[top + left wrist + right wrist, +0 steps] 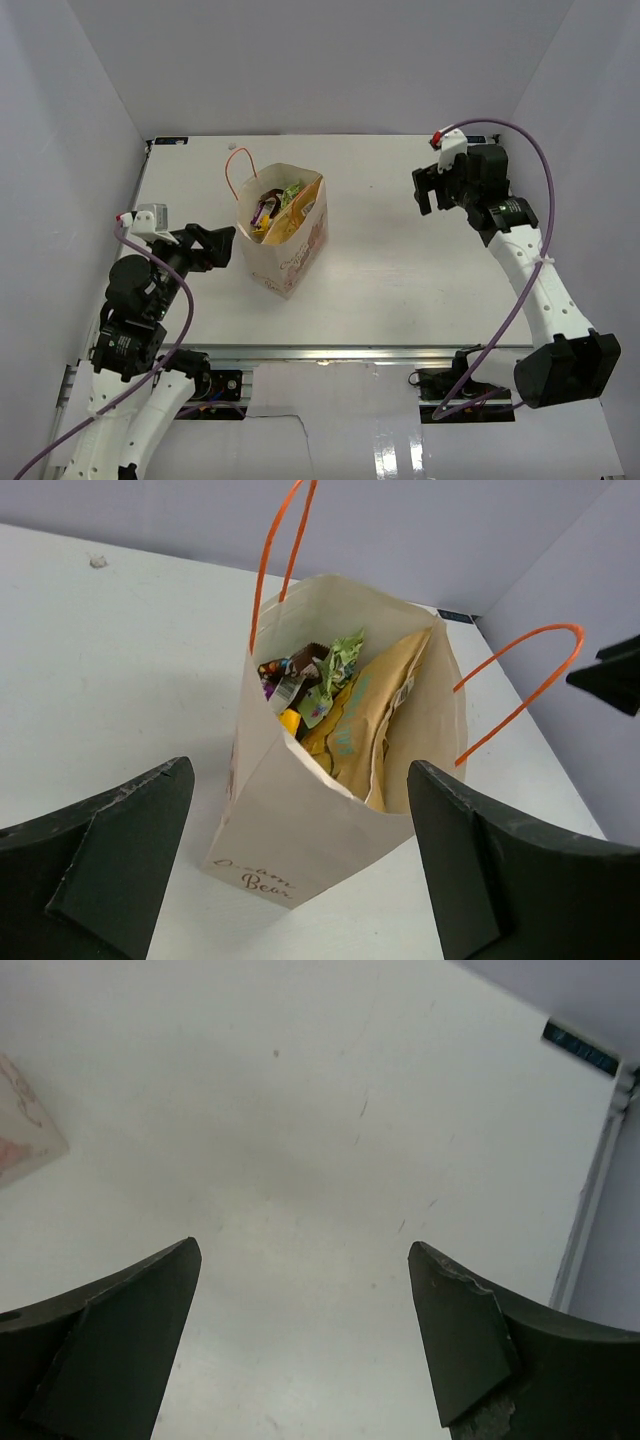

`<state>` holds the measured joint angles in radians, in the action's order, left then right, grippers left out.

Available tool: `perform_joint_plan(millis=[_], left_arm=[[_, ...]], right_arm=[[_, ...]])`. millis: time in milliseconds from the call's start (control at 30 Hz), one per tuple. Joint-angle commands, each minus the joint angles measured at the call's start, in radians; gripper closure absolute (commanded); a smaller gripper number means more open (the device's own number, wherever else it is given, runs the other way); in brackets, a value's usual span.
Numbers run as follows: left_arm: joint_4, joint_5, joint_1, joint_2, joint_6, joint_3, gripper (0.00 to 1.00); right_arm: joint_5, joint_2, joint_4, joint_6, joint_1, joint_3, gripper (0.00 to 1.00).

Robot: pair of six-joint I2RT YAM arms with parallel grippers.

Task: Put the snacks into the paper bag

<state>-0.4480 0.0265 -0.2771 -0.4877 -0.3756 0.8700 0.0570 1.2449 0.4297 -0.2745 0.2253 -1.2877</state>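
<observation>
Your tabletop (420, 280) carries the paper bag (290, 262), upright at left-centre with its mouth up (script near its base seems to read "Dream Bear"). Inside, the tan chip bag (365, 720) stands on end beside the green pouch (335, 670), dark bar (300, 663) and yellow wrapper (290, 720). Your left pincer (218, 246), spread, faces the bag close by; your right pincer (432, 188), spread, hangs well apart.

Left tool (224, 247) and right tool (433, 200) spread wide, holding nothing.
</observation>
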Motion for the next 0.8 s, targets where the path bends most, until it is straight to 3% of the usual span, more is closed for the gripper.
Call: perform_joint_plan(millis=[0,267,767], left_arm=[[-0.041,-0.062,-0.001,0.052,-0.058,-0.034,0.02],[-0.127,-0.085,-0.001,0.078,-0.160,-0.049,0.02],[-0.156,-0.050,-0.001,0.026,-0.230,-0.069,0.02]], right_arm=[[0.087,-0.085,-0.003,0.050,-0.053,0.092,0.10],[-0.022,-0.262,-0.039,0.159,-0.101,0.361,0.10],[-0.161,-0.435,-0.086,0.129,-0.101,0.476,0.10]])
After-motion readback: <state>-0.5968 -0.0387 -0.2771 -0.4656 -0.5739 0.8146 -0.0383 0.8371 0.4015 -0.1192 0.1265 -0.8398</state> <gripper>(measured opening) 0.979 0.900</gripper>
